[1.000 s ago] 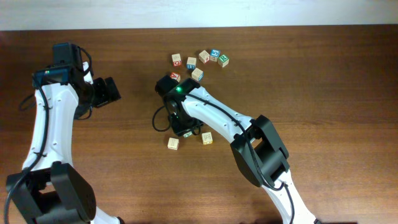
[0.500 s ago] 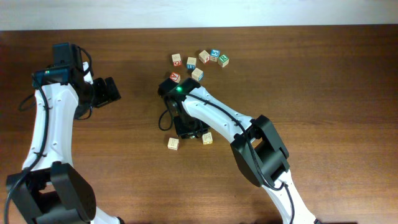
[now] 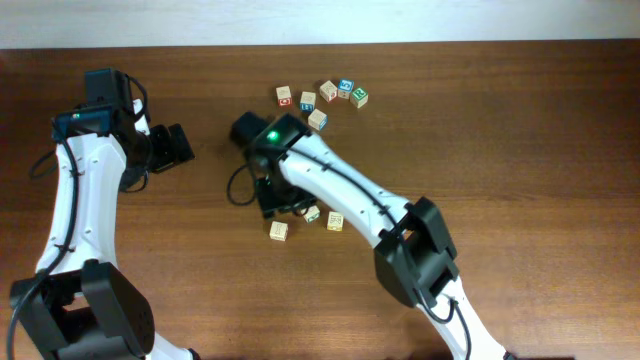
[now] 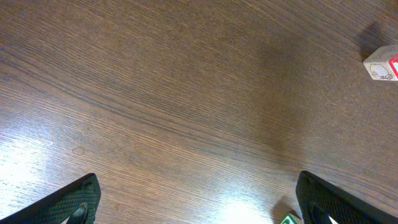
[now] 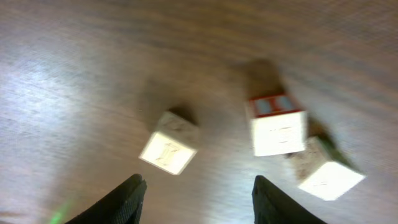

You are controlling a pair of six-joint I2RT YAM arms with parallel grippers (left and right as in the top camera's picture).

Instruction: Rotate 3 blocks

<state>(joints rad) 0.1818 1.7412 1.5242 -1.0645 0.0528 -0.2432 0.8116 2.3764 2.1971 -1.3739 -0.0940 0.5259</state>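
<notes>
Jaws of the left gripper stand released in the overhead view, well apart from the three blocks, which lie loose on the tabletop just beside the right gripper, below the block cluster. Left wrist view: jaws spread wide with nothing between them, and a stray cube at the right edge. Right wrist view: jaws parted and empty, with the red-printed block between a pale block and a third block just beside it.

The left arm and the right arm are white with black joints and thin black cables. A little green light glows on the right arm. The right gripper has black fingers.
</notes>
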